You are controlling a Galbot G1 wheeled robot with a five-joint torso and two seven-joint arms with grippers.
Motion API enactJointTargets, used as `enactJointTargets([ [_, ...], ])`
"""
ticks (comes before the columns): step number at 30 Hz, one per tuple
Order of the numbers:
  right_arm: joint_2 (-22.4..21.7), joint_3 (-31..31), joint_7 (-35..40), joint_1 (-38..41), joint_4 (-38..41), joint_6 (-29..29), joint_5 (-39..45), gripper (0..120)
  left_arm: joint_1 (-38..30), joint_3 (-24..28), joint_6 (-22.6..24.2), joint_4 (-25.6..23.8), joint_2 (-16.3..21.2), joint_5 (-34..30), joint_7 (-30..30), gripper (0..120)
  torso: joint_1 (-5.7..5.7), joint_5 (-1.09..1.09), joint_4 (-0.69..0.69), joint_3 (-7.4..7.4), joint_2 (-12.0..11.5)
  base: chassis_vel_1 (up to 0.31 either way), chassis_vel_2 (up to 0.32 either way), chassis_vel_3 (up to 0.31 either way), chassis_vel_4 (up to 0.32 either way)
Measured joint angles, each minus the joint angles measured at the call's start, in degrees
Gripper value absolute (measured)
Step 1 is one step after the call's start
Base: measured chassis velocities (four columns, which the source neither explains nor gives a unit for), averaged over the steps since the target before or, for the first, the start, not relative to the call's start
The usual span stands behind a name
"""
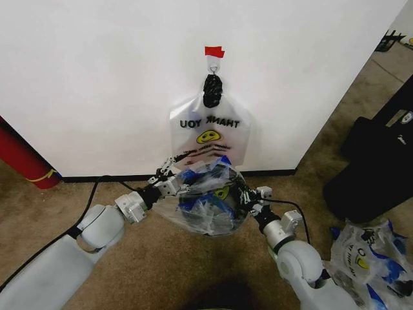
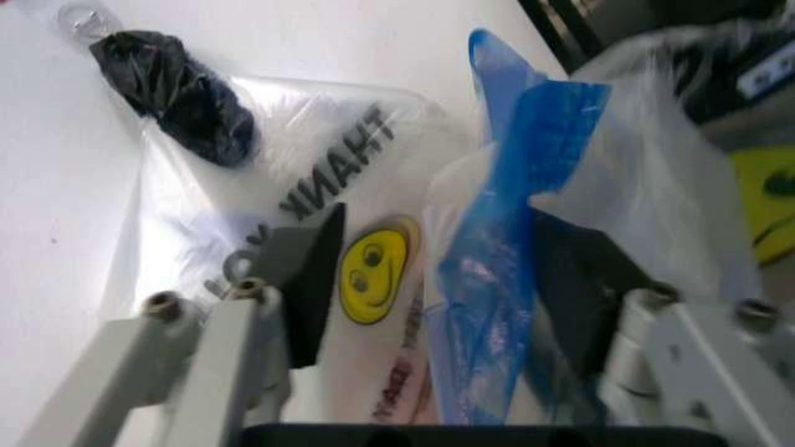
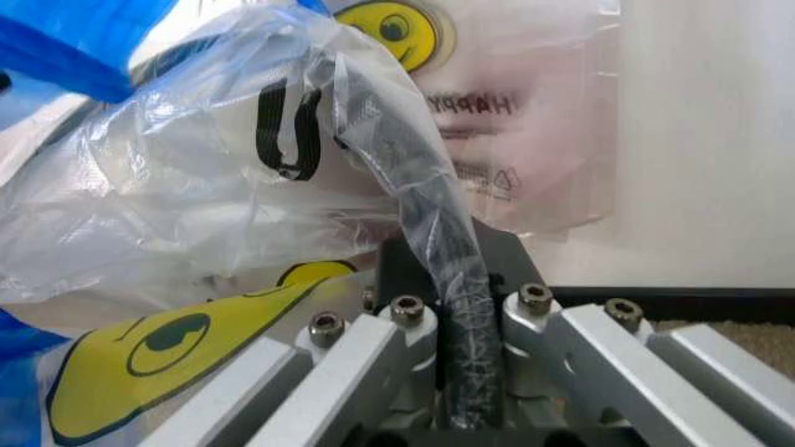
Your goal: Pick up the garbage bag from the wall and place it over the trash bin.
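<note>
The garbage bag, thin see-through plastic with blue handle tips and a yellow smiley, sits draped over a round dark trash bin between your two grippers, low in front of the plain white wall. Your right gripper pinches the bag at the bin's dark rim. Your left gripper stands with fingers spread around a blue handle. Behind, a similar clear bag on a small metal hook reads mirrored "THANK YOU"; the right wrist view shows "HAPPY" on it.

Carpeted office corner (white wall, black baseboard).
</note>
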Motion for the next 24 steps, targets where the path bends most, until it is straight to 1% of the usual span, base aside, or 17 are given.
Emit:
enactJointTargets([
  [4, -0.43, 0.18, -0.09, -0.09, -0.07, 0.2, 0.31, 1, 0.34, 0.46, 0.2, -0.62, 0.18, -3.33, -0.08, 36, 0.0, 0.0, 0.0, 0.0, 0.0, 0.0, 0.0, 0.0, 0.0],
  [6, -0.64, 0.32, -0.25, -0.31, -0.07, 0.32, 0.64, 1, 0.34, 0.58, 0.2, -0.38, 0.25, -3.67, 0.32, 28, -0.01, 0.0, 0.0, 0.0, 0.0, 0.0, 0.0, 0.0, 0.0],
  [7, -0.64, 0.32, -0.25, -0.31, -0.07, 0.32, 0.64, 1, 0.34, 0.58, 0.2, -0.38, 0.25, -3.67, 0.32, 28, -0.01, 0.0, 0.0, 0.0, 0.0, 0.0, 0.0, 0.0, 0.0],
  [8, -0.74, 0.46, -0.45, -0.46, -0.07, 0.56, 0.68, 1, 0.32, 0.61, 0.2, -0.11, 0.26, -3.91, 0.41, 25, -0.01, 0.0, 0.0, 0.0, 0.0, 0.0, 0.0, 0.0, 0.0],
  [9, -0.86, 0.62, -0.69, -0.63, -0.08, 0.84, 0.69, 1, 0.3, 0.64, 0.22, 0.13, 0.27, -4.17, 0.49, 18, -0.01, 0.0, 0.0, 0.0, 0.0, 0.0, 0.0, 0.0, 0.0],
  [13, -1.31, 1.1, -2.08, -1.21, -0.05, 2.64, 0.53, 1, 0.34, 0.62, 0.5, 0.42, 0.29, -5.17, 0.56, 3, -0.01, 0.0, 0.0, 0.0, 0.0, 0.0, 0.0, 0.0, 0.0],
  [14, -1.31, 1.1, -2.08, -1.21, -0.05, 2.64, 0.53, 1, 0.34, 0.62, 0.5, 0.42, 0.29, -5.17, 0.56, 3, -0.01, 0.0, 0.0, 0.0, 0.0, 0.0, 0.0, 0.0, 0.0],
  [15, -1.39, 1.26, -2.67, -1.29, -0.13, 3.67, 0.33, 1, 0.35, 0.58, 0.66, 0.41, 0.3, -5.71, 0.38, 0, -0.01, 0.0, 0.0, 0.0, 0.0, 0.0, 0.0, 0.0, 0.0],
  [16, -1.51, 1.45, -3.55, -1.34, -0.43, 5.13, -0.07, 1, 0.33, 0.51, 0.96, 0.3, 0.32, -6.55, 0.13, 0, -0.01, -0.01, 0.0, 0.0, 0.0, 0.0, 0.0, 0.0, 0.0],
  [20, -1.91, 3.04, -9.71, -1.38, -3.18, 11.99, -2.24, 1, -0.09, 0.43, 4.53, -0.73, 0.94, -13.07, -1.05, 0, -0.01, 0.01, 0.0, 0.0, 0.0, 0.0, 0.0, 0.0, 0.0],
  [21, -1.91, 3.04, -9.71, -1.38, -3.18, 11.99, -2.24, 1, -0.09, 0.43, 4.53, -0.73, 0.94, -13.07, -1.05, 0, -0.01, 0.01, 0.0, 0.0, 0.0, 0.0, 0.0, 0.0, 0.0],
  [24, -2.16, 4.91, -15.87, -1.36, -5.23, 16.66, -2.51, 1, -0.77, 0.43, 7.44, -0.1, 1.37, -17.75, -1.21, 0, -0.01, 0.0, 0.0, 0.0, 0.0, 0.0, 0.0, 0.0, 0.0],
])
